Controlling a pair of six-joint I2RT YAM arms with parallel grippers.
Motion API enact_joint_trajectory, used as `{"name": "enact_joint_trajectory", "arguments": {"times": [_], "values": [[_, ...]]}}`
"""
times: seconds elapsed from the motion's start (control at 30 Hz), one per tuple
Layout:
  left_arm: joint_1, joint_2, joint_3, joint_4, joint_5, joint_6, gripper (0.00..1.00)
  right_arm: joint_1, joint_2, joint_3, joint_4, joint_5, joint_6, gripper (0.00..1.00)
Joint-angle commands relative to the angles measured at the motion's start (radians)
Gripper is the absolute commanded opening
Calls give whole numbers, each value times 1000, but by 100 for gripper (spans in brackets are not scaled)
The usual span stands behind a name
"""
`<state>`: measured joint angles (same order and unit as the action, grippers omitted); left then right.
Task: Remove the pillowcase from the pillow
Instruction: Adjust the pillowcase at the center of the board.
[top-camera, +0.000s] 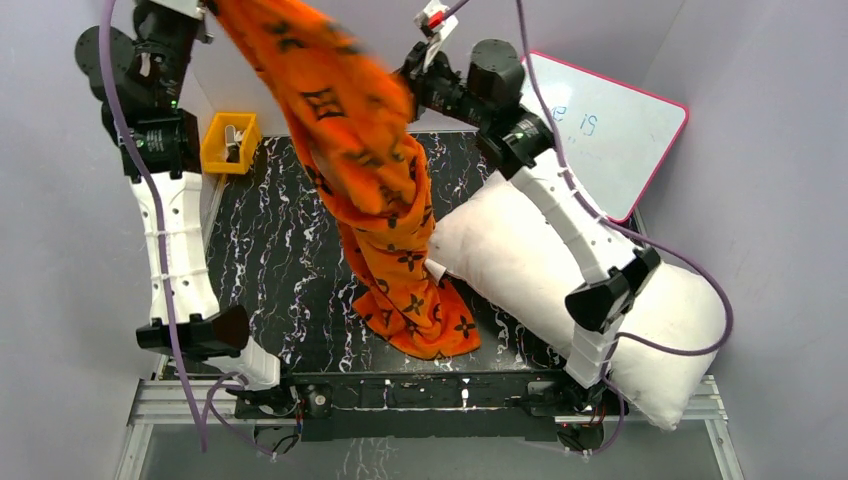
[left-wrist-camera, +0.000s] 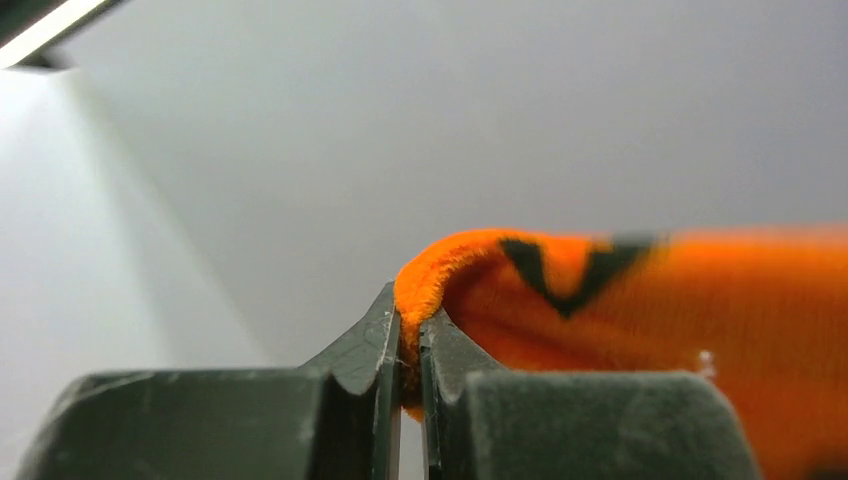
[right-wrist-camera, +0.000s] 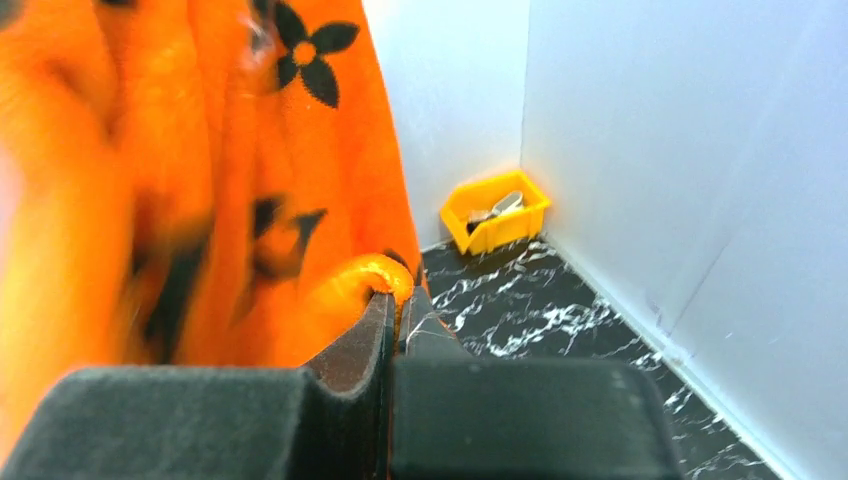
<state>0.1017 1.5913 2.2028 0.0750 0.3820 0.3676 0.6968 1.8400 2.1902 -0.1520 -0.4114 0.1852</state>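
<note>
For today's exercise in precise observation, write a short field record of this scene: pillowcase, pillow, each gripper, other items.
Pillowcase: lifted high, lower end draped on the table
Pillow: bare white, lying on the table's right side, beside the case
Left gripper: shut on a pillowcase edge
Right gripper: shut on a pillowcase fold
Other items: yellow bin, whiteboard, both at the back

Pillowcase (top-camera: 370, 170): you have it strung up between both grippers, its lower end on the table (top-camera: 270, 270), just left of the pillow (top-camera: 500, 260).
Pillow: right side of the table, under your right arm.
Left gripper (left-wrist-camera: 410, 350): raised far left, pinching a fold.
Right gripper (right-wrist-camera: 392, 310): raised behind the pillow, pinching another fold.
Bin (top-camera: 230, 143): far left corner.
Whiteboard (top-camera: 610, 130): far right, behind the pillow.
</note>
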Motion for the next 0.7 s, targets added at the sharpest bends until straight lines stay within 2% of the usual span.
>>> {"name": "enact_joint_trajectory", "arguments": {"times": [0.0, 0.13, 0.2, 0.3, 0.47, 0.67], "values": [[106, -70, -30, 46, -416, 47, 0, -32, -235, 91, 133, 22, -58, 0], [105, -183, -59, -13, -541, 83, 0, -32, -366, -8, 181, 186, -76, 0], [105, -245, -92, -26, -583, 107, 0, -32, -418, -27, 191, 219, -74, 0], [105, -342, -141, -2, -605, 117, 0, -32, -453, 0, 178, 166, -25, 0], [92, -433, -127, -6, -611, 99, 0, -32, -500, 8, 173, 102, 28, 0], [-34, -353, 8, -47, -620, 209, 0, -32, -473, 47, 154, 83, 12, 0]]}}
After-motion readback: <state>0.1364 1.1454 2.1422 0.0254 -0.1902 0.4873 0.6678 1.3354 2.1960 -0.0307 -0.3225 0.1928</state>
